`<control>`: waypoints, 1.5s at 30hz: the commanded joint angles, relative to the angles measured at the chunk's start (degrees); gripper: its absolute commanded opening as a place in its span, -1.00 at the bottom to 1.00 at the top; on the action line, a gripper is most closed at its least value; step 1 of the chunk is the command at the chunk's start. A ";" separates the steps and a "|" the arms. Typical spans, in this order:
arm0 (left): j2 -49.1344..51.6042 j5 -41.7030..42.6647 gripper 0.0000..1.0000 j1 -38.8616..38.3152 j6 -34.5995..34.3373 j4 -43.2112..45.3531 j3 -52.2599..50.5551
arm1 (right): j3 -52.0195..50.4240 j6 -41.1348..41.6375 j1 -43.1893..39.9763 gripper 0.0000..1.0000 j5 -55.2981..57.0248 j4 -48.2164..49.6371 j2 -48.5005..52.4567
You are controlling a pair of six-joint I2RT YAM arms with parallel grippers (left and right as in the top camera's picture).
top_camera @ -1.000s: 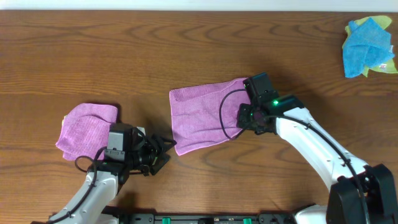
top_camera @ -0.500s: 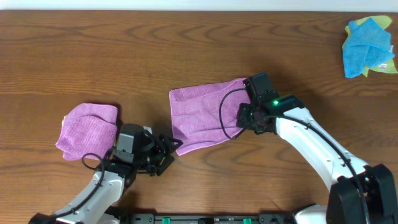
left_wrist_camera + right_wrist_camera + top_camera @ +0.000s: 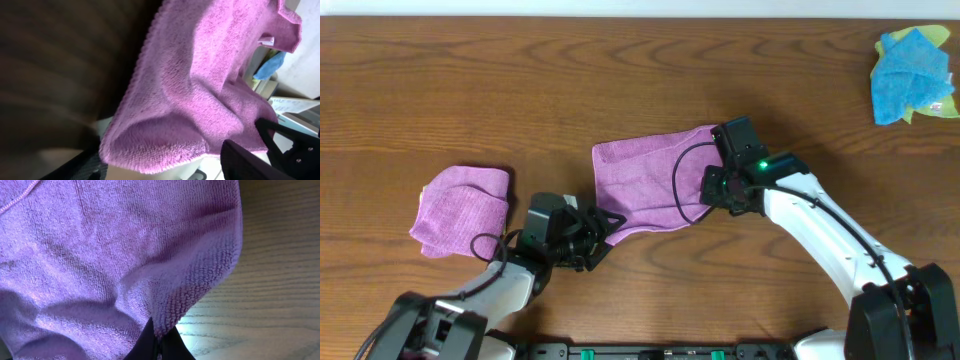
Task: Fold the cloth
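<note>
1. Left claw point(image 3: 607, 226): jaws spread open, with a corner of the cloth point(image 3: 640, 185) just ahead, between its fingers.
2. Right claw point(image 3: 157, 341): closed, pinching the cloth's edge, and the cloth spreads out ahead of it.

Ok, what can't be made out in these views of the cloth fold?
- Overhead: the right gripper hides its own fingertips on the cloth.
- Overhead: the left gripper covers that cloth's near corner; contact unclear.
- Left wrist: the table is blurred.
- Overhead: the blue cloth hides most of the yellow-green cloth.

Cloth point(image 3: 640, 185) at table point(image 3: 520, 90) centre, folded cloth point(image 3: 460, 205) left, cloth pile point(image 3: 910, 75) far right.
</note>
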 commanded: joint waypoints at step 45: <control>-3.50 -0.63 -0.88 0.13 6.78 -14.23 12.52 | 0.15 -0.11 1.33 -0.97 2.78 1.25 -5.64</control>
